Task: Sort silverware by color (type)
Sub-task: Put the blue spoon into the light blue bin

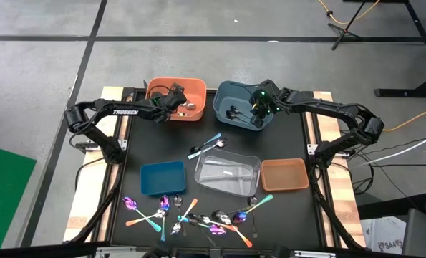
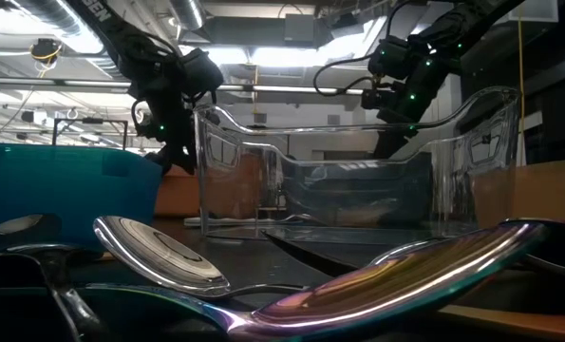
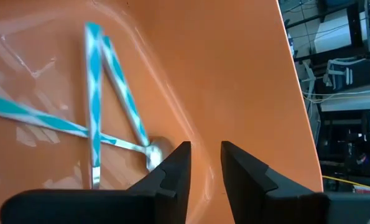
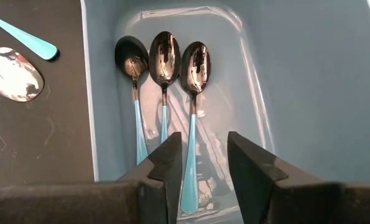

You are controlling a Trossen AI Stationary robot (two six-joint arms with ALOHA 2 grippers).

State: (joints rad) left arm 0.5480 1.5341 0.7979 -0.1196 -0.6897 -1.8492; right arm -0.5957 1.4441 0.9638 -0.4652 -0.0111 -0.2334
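Two robot arms hover over the far bins of a dark table (image 1: 284, 143) as the cutlery sort goes on. The left claw (image 3: 204, 163) hangs inside the orange bin (image 1: 192, 92), its fingers apart and empty, with three teal-handled pieces (image 3: 104, 99) lying on the bin floor just beside its tips. The right claw (image 4: 200, 158) sits over the grey-blue bin (image 1: 227, 93), jaws parted and holding nothing, above three dark-bowled spoons (image 4: 163, 59) whose teal handles run back toward the fingers.

The unsorted pile (image 1: 191, 215) — spoons and forks with purple sheen, orange or teal handles, or plain silver — lies along the table's near edge, on the far side of the clear bin (image 1: 227, 173) from both claws. Two more teal-handled pieces (image 1: 209, 145) rest between the clear bin and the grey-blue one, long axes slanting toward the right arm — likely the nearer of the two.
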